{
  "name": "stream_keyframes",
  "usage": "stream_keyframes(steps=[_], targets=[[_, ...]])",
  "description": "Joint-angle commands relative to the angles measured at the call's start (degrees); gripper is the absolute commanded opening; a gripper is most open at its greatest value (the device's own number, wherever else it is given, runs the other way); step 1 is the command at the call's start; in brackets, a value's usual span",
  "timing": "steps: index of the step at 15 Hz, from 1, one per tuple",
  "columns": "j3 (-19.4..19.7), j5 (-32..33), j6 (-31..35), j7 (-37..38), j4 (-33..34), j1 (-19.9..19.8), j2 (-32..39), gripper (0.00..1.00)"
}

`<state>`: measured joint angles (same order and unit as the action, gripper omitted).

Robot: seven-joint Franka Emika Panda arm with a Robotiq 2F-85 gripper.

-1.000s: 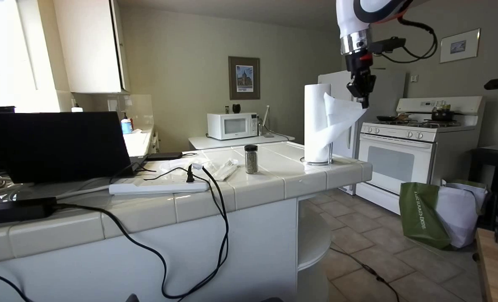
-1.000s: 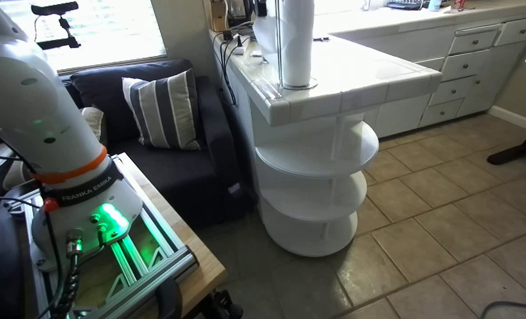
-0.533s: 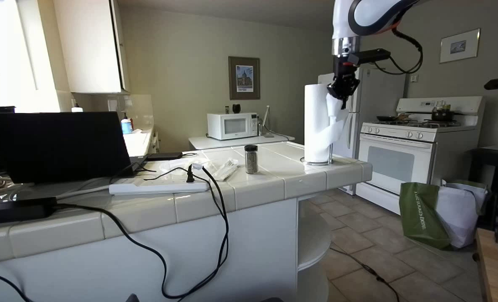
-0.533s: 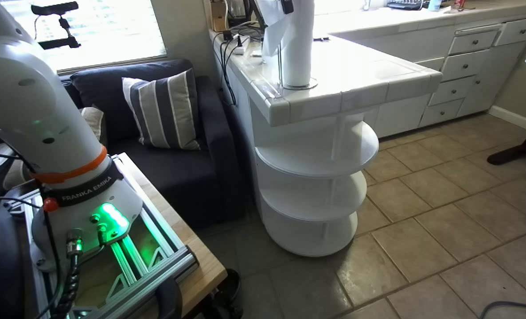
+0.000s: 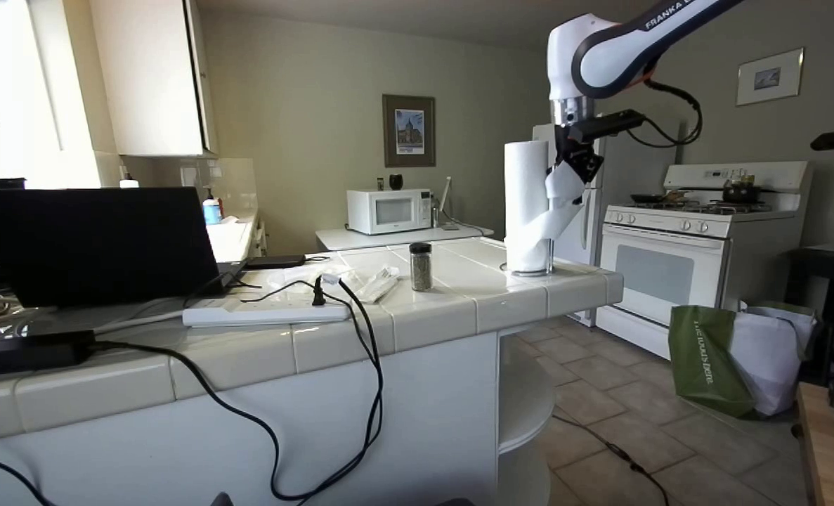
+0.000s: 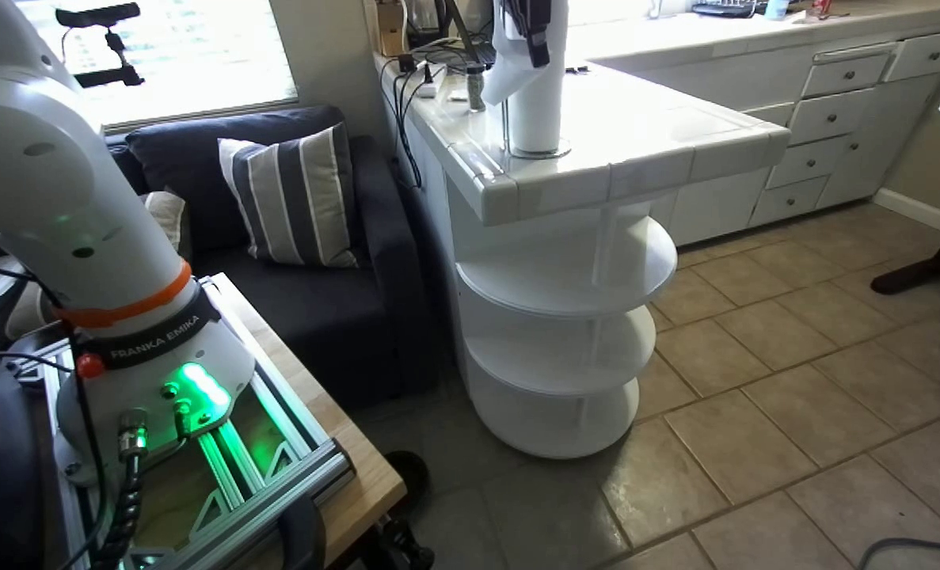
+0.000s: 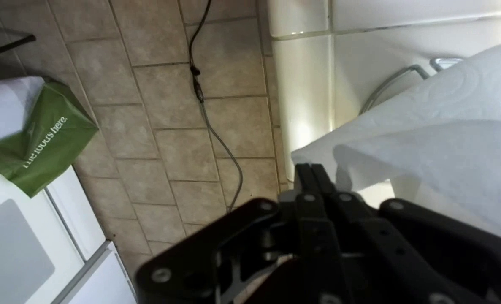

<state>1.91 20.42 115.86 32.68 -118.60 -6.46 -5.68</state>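
A white paper towel roll (image 5: 525,204) stands upright on a wire holder near the counter's end; it also shows in an exterior view (image 6: 539,107). A loose sheet (image 5: 563,184) hangs off the roll toward my gripper, slack and folded. My gripper (image 7: 310,165) points down beside the roll, its fingers nearly together on the sheet's corner. In the wrist view the sheet (image 7: 436,135) spreads right from the fingertips and hides most of the roll and holder. In an exterior view the gripper (image 6: 539,55) stands in front of the roll's upper part.
A spice jar (image 5: 421,267), a white power strip (image 5: 265,313) with black cords and a dark laptop (image 5: 93,246) are on the tiled counter (image 5: 511,313). A green and white bag (image 5: 712,362) stands on the floor by the stove (image 5: 669,260). A cable crosses the floor.
In an exterior view my gripper has moved left and down toward the roll. The sheet, stretched out before, now hangs slack and folded. The roll has shifted slightly left.
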Motion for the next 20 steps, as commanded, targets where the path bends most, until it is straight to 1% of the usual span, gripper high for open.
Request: stream_keyframes(steps=[1, 12, 20], targets=[[0.7, 0.1, 1.1, 2.6, 0.3, -0.1, 3.4, 0.0], [3.7, 0.7, 5.7, 5.7, 1.0, 0.3, 11.6, 0.0], [5.2, 0.8, 7.4, 6.7, 1.6, 1.1, 15.5, 0.0]])
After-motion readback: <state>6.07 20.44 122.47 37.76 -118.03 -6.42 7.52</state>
